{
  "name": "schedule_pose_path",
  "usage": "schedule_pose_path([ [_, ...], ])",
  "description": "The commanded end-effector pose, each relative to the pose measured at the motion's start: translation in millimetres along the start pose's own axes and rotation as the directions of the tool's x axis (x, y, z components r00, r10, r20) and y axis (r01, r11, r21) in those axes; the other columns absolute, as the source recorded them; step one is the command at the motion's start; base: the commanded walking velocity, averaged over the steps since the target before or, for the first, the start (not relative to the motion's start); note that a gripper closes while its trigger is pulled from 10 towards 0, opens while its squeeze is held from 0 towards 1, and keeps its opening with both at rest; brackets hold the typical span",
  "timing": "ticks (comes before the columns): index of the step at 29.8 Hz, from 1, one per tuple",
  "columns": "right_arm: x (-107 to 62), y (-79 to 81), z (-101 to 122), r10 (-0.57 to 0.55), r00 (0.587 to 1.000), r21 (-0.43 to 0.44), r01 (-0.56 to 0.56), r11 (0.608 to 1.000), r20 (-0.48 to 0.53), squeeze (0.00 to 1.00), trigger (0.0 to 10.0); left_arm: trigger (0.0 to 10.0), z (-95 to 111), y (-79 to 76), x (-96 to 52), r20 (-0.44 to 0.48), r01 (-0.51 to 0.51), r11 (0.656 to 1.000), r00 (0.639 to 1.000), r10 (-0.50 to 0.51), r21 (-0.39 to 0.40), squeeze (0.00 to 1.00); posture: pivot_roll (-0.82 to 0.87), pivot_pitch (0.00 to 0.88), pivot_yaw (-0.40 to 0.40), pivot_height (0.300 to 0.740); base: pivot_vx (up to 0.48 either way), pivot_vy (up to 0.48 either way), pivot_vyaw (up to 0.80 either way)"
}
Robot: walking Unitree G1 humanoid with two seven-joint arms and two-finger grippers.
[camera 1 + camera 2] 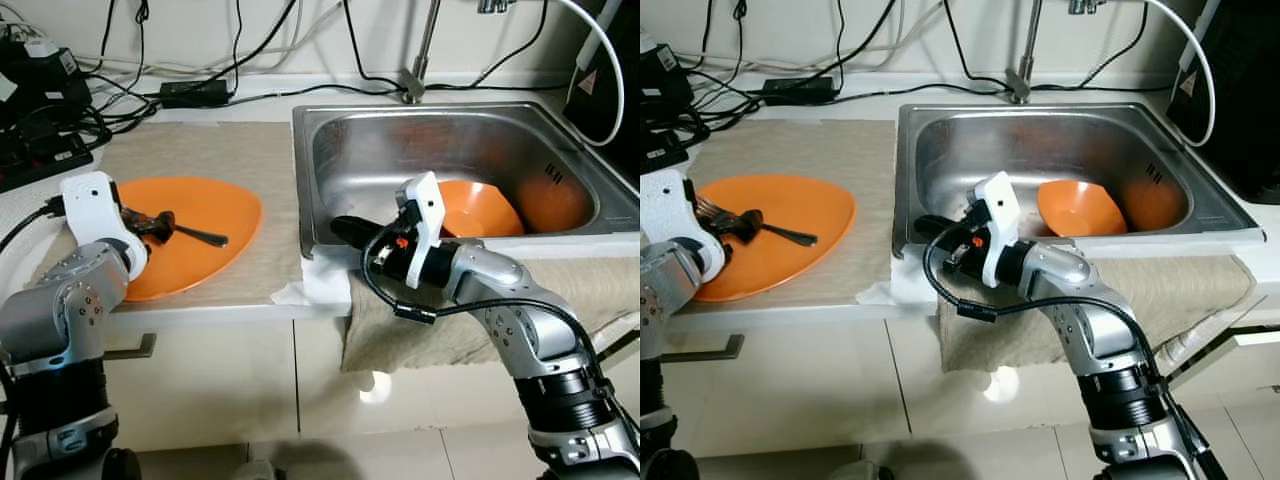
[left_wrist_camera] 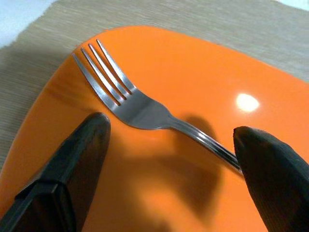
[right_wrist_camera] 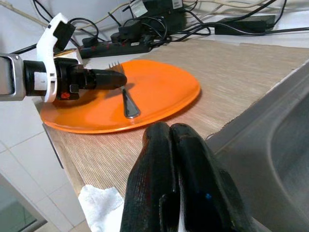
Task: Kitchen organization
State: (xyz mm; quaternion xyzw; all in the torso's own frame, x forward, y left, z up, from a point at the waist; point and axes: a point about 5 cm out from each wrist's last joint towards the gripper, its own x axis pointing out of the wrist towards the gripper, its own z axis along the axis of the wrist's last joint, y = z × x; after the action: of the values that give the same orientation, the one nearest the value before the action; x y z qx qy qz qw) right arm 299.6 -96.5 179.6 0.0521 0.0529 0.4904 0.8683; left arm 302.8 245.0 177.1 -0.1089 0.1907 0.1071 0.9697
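A fork point(image 2: 145, 112) lies on an orange plate point(image 1: 215, 215) at the left of the counter point(image 1: 255, 300), the plate resting on a beige mat point(image 1: 235, 155) beside the steel sink point(image 1: 330, 135); the left gripper point(image 2: 169, 145) hovers low over the plate with its jaws open, one finger on either side of the fork's neck and handle, and nothing held. The fork's long axis runs roughly left to right across the plate, tines toward the robot's left and near the gripper, handle reaching right toward the plate's middle. The right gripper point(image 3: 171, 164) waits at the near left corner of the sink with its jaws closed on nothing, next to a white paper towel point(image 1: 315, 285); an orange bowl point(image 1: 478, 207) sits inside the sink on the right. The step in hand appears to be picking the fork off the plate, and doing it well likely means settling the fingers down until they bracket the narrow neck just behind the tines, closing squarely across the handle rather than along it, and lifting straight up so the thin metal does not skid on the glossy plate. Cables point(image 1: 180, 70) and a power strip point(image 1: 40, 150) crowd the far left of the counter
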Motion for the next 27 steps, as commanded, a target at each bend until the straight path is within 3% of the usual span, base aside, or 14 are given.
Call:
schedule_pose_path([
  [1,1.9,1.1,7.2,0.016,1.0,-0.023,-0.016,1.0,0.002,0.0,10.0,10.0,-3.0,-4.9,-0.2,-0.028,0.016,1.0,0.999,-0.016,-0.013,0.0,0.11,0.016,0.02,0.74,0.0,0.0,0.0],
  [7,3.3,3.3,6.3,0.025,1.0,-0.018,-0.025,1.0,-0.002,0.0,10.0,10.0,-14.4,-10.1,1.8,-0.071,0.026,0.999,0.997,-0.028,-0.04,0.0,0.11,0.018,0.021,0.74,0.0,0.0,0.0],
  [11,3.4,4.2,5.6,0.027,1.0,-0.013,-0.027,1.0,-0.006,0.0,10.0,10.0,-23.1,-22.4,2.2,-0.103,0.05,0.997,0.993,-0.055,-0.05,0.0,0.1,0.021,0.025,0.74,0.0,0.0,0.0],
  [21,2.9,2.4,4.0,0.009,1.0,-0.008,-0.009,1.0,-0.008,0.0,10.0,10.0,-27.4,-38.9,3.6,-0.126,0.098,0.993,0.986,-0.106,-0.069,0.0,0.09,0.023,0.032,0.74,0.0,0.0,0.0],
  [24,2.9,2.0,4.1,0.006,1.0,-0.007,-0.006,1.0,-0.009,0.0,10.0,10.0,-14.8,-37.1,2.5,-0.041,0.096,0.995,0.995,-0.095,0.04,0.0,0.09,0.025,0.032,0.74,0.0,0.0,0.0],
  [25,2.9,1.5,4.1,0.003,1.0,-0.006,-0.003,1.0,-0.009,0.0,10.0,10.0,-1.5,-34.7,1.2,0.049,0.077,0.986,0.995,-0.085,0.15,0.0,0.09,0.026,0.03,0.74,0.0,0.0,0.0],
  [27,3.0,1.4,4.0,0.003,1.0,-0.005,-0.003,1.0,-0.009,0.0,10.0,10.0,1.7,-33.6,1.0,0.068,0.067,0.983,0.995,-0.079,0.17,0.0,0.09,0.026,0.03,0.74,0.0,0.0,0.0],
])
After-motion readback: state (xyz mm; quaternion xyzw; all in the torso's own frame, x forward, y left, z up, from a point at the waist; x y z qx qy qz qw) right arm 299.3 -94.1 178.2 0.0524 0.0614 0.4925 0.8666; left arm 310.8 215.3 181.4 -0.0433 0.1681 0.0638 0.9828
